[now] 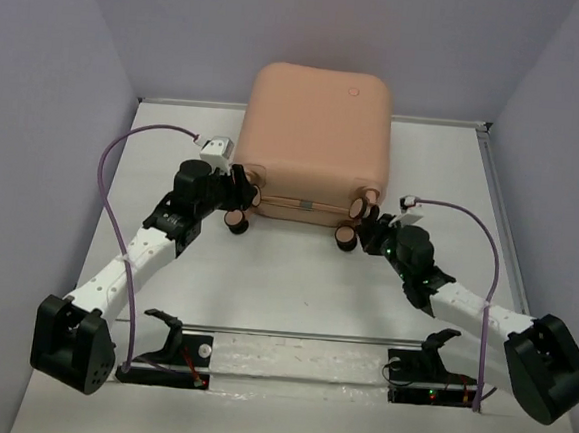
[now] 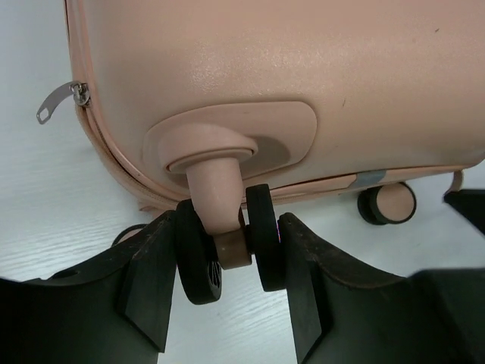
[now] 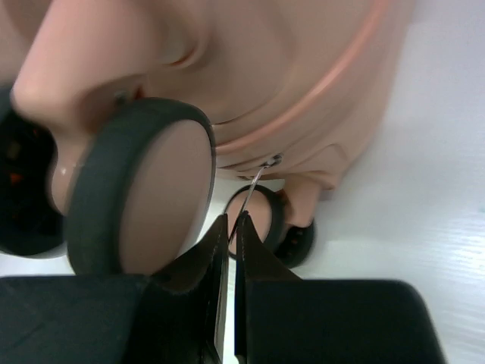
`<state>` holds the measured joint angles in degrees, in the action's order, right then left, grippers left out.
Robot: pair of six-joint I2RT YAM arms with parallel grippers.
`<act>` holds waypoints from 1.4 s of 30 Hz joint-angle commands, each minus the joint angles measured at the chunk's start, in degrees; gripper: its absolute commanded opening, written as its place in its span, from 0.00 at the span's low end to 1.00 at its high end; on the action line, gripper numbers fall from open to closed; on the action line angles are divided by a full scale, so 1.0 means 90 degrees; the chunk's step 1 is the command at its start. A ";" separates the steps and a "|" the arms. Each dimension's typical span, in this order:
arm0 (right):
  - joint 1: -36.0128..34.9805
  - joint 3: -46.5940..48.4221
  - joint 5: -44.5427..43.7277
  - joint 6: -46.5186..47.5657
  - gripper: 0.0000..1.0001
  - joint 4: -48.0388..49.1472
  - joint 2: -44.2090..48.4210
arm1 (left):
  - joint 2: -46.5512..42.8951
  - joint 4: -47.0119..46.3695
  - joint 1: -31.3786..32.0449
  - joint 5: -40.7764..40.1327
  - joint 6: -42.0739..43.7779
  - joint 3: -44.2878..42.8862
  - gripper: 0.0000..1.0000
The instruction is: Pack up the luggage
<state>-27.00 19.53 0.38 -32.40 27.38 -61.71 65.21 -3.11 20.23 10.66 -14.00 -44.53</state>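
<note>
The peach-pink luggage (image 1: 316,128) lies shut on the white table, its wheels facing my arms. My left gripper (image 1: 239,195) is shut on the near-left twin wheel (image 2: 227,250), one finger (image 2: 151,280) pressing on each side of its black discs. My right gripper (image 1: 369,228) is at the near-right corner, shut on a thin metal zipper pull (image 3: 256,180) that hangs from the luggage's seam. In the right wrist view the gripper (image 3: 231,227) sits just beside a large wheel (image 3: 144,189). The lining is hidden.
A second zipper pull (image 2: 61,98) hangs at the luggage's left corner. Another wheel (image 2: 388,203) shows farther right. A metal rail with two black stands (image 1: 300,335) runs along the near edge. Grey walls close in the table at left, right and back.
</note>
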 commanded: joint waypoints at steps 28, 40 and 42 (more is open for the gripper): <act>-0.2607 -0.0449 -0.2542 -0.0178 0.07 -0.0561 0.0847 | -0.1415 -0.1783 0.1298 0.1552 -0.2977 0.0524 0.06; -0.0409 -0.0754 -0.1019 0.0787 0.38 0.0318 0.0783 | -0.2118 -0.0914 -0.0284 0.2292 -0.2546 0.0787 0.06; -0.0252 -0.0754 -0.0961 0.0856 0.44 0.0463 0.0763 | -0.2128 -0.0923 -0.0333 0.2399 -0.2575 0.0876 0.06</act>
<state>-32.56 11.31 -12.58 -29.23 24.47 -54.04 50.43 -2.24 18.48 24.47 -40.18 -35.94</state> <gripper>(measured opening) 0.376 0.617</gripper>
